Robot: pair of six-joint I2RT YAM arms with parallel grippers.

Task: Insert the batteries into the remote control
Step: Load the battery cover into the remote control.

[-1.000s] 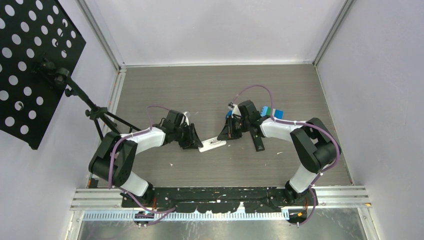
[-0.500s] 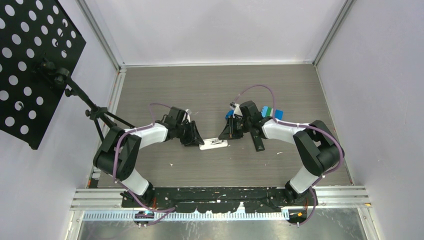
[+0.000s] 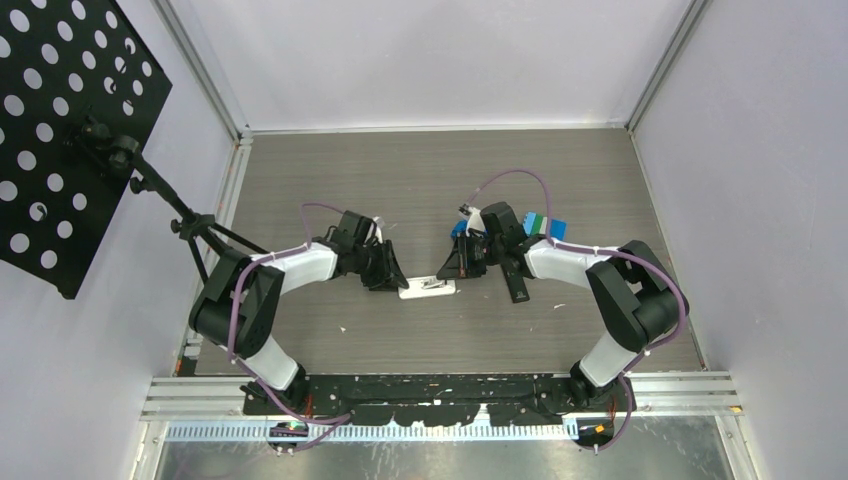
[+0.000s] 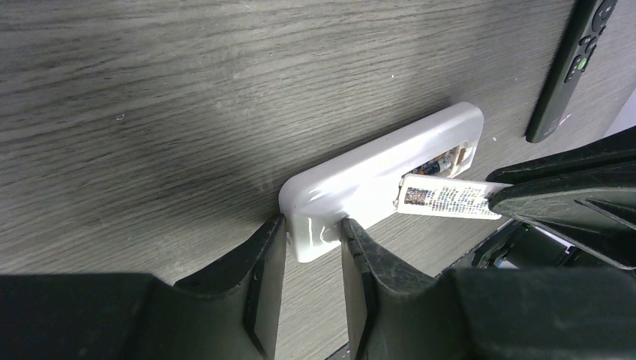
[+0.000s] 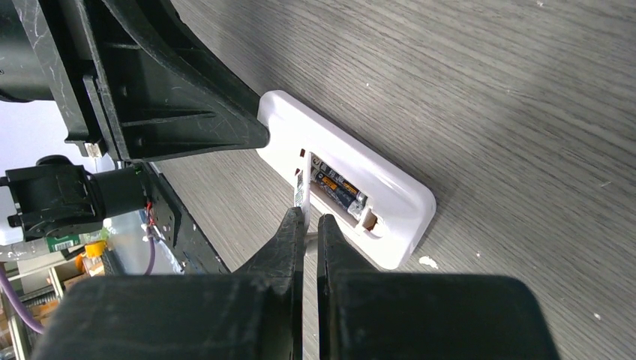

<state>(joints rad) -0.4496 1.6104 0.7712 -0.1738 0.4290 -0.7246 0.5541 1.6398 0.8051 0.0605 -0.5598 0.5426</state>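
From above, the batteries (image 5: 337, 189) in the white remote (image 3: 427, 288) are too small to see, and the labelled strip (image 4: 446, 200) has one end hidden inside the right gripper (image 5: 310, 217).

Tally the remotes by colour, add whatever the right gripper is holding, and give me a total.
White remote: 1
Black remote: 1
Thin printed strip held in the right gripper: 1
Total: 3

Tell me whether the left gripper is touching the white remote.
Touching. The left wrist view shows both fingers of the left gripper closed against the white remote at its near end, no gap.
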